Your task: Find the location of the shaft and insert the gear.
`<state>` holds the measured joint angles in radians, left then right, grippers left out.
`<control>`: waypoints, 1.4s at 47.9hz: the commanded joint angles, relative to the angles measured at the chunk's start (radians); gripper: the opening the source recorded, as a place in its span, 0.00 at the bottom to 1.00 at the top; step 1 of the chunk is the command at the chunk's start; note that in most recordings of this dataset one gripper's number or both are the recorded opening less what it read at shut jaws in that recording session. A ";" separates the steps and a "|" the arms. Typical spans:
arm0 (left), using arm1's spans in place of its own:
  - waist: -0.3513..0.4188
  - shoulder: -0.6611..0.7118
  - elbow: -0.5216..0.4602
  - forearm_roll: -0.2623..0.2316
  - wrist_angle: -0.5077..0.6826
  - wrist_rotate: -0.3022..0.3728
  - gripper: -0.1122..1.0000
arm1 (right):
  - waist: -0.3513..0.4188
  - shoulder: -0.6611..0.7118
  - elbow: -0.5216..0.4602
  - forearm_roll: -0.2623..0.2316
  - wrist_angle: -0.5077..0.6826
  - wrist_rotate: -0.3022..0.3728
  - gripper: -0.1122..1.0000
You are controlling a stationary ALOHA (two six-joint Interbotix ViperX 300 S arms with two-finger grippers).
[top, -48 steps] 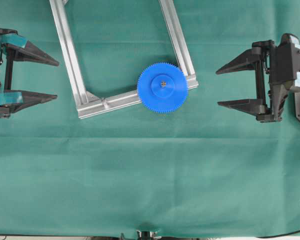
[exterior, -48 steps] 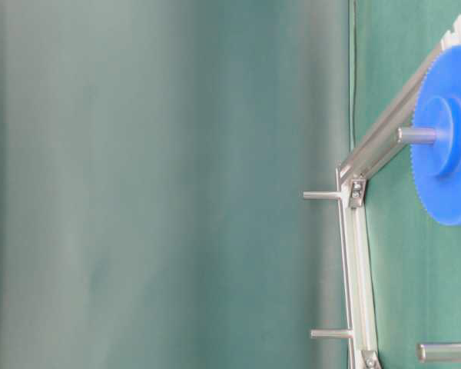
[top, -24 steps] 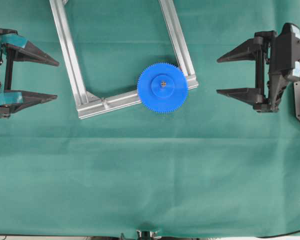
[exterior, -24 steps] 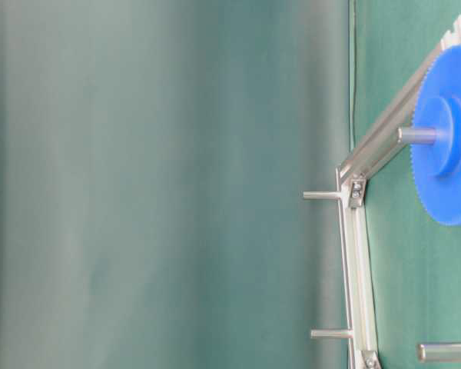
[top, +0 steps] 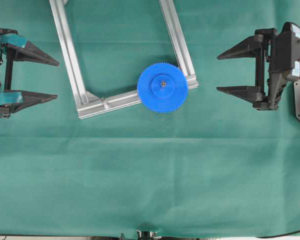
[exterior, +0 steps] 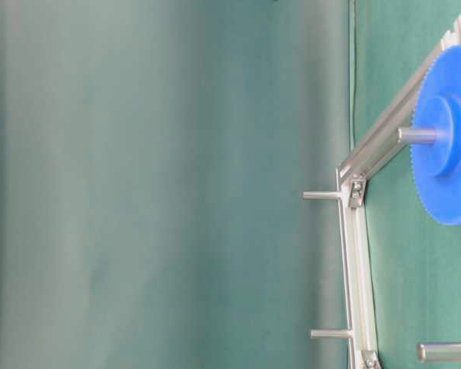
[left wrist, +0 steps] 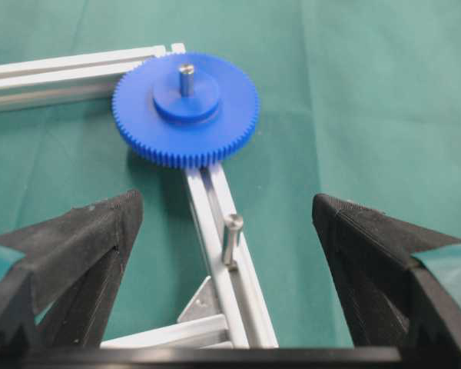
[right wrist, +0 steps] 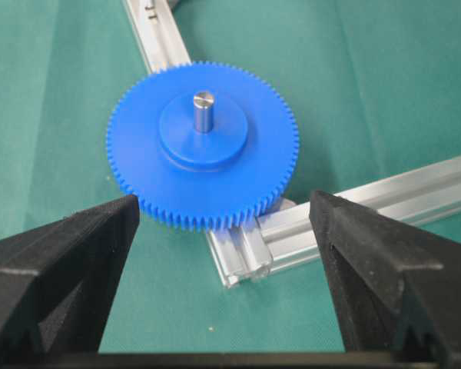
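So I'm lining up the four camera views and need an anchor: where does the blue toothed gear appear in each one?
Overhead: the flat blue plastic toothed gear lies just right of centre, on the aluminium frame's corner.
Table-level: right edge, upper half, seen at an angle and partly cut off.
Left wrist: upper left of centre.
Right wrist: centre, upper half.
Shared landmark: the silver metal shaft poking through the gear's hub.

Matt blue plastic gear (right wrist: 202, 146) with fine-toothed rim, smooth silver metal shaft (right wrist: 203, 110), brushed aluminium frame (top: 70, 55), soft green cloth (top: 150, 170)
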<state>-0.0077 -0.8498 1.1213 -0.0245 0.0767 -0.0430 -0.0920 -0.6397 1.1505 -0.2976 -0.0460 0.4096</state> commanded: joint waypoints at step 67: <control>0.006 0.006 -0.025 -0.002 -0.040 -0.002 0.98 | 0.002 0.023 -0.067 -0.002 0.040 0.002 0.87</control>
<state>-0.0046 -0.8483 1.1213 -0.0245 0.0460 -0.0430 -0.0920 -0.6182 1.1045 -0.2976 -0.0092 0.4111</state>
